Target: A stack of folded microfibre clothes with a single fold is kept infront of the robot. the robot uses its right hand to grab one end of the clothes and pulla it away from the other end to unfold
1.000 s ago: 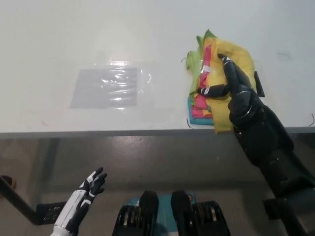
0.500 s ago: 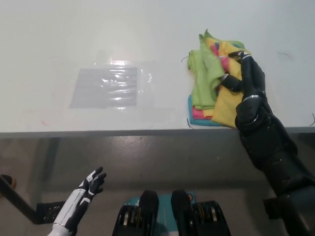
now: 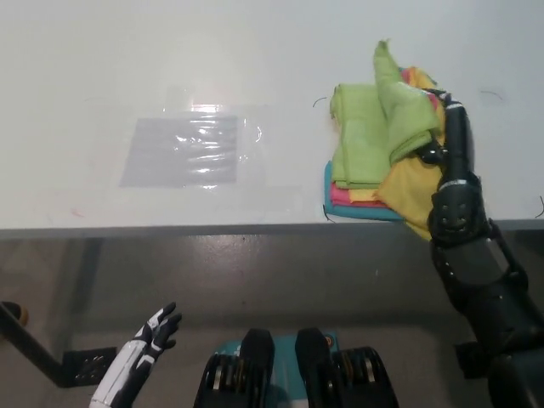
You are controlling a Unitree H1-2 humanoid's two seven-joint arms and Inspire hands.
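- The stack of cloths (image 3: 361, 174) lies on the white table (image 3: 255, 76), at its near edge and toward the robot's right side; green, yellow, pink and teal layers are visible.
- The teal cloth (image 3: 365, 209) and pink cloth (image 3: 348, 196) lie flat at the bottom of the stack, showing as thin bands at its near edge.
- The green cloth (image 3: 378, 127) sits on top. Its right portion is lifted into a raised fold, with a pointed corner standing beyond the far side of the stack. Judgement: the lifted end is the one being drawn off to open the single fold.
- The yellow cloth (image 3: 412, 187) bulges out at the right of the stack, and its lower corner hangs past the table edge. Judgement: it was caught up along with the green layer.
- The right hand (image 3: 449, 140) stands at the right flank of the stack, closed on the bunched green and yellow fabric. The exact finger contact is partly hidden by the cloth.
- The black forearm rises steeply from below the table edge to the stack, with the wrist nearly upright.
- The left hand (image 3: 157, 327) rests well below and left of the stack, under table level, fingers spread and holding nothing.
- A clear plastic sheet (image 3: 187, 151) lies flat on the table, well to the left of the stack and untouched.
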